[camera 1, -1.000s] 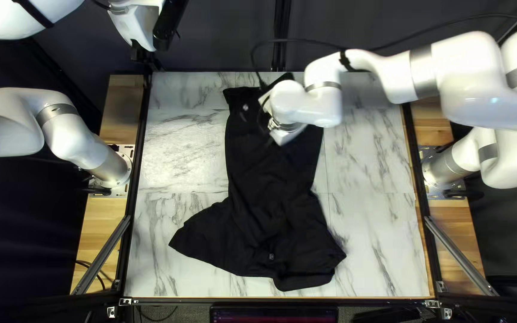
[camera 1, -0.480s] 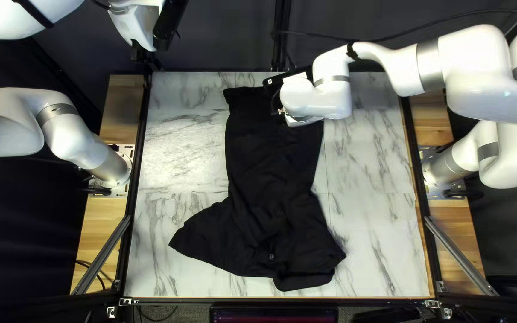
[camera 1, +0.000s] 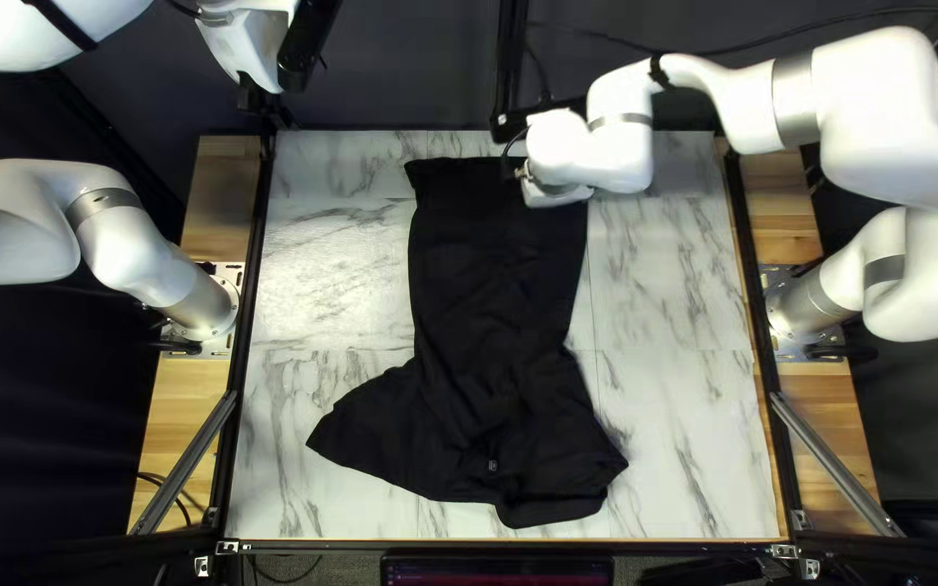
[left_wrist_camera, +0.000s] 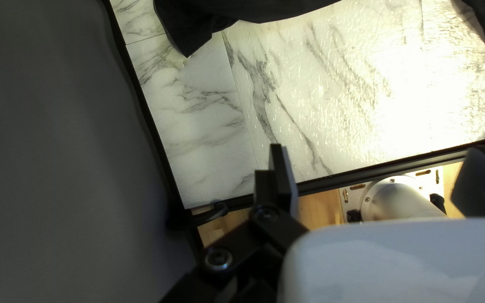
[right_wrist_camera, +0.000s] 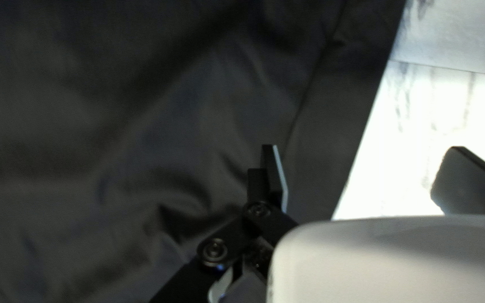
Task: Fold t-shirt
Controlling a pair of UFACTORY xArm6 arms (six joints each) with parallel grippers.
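The black t-shirt [camera 1: 491,315] lies lengthwise on the table [camera 1: 675,423], spread wider and wrinkled at its near end. The right gripper [camera 1: 554,193], fingers apart, seems to be just above its far end. The left gripper [camera 1: 263,103], also spread, is well apart from the shirt.

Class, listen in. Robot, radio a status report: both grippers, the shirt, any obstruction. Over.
Left gripper open, empty. Right gripper open over black t-shirt. T-shirt rumpled, flared toward near edge. Right arm overhangs its far end.
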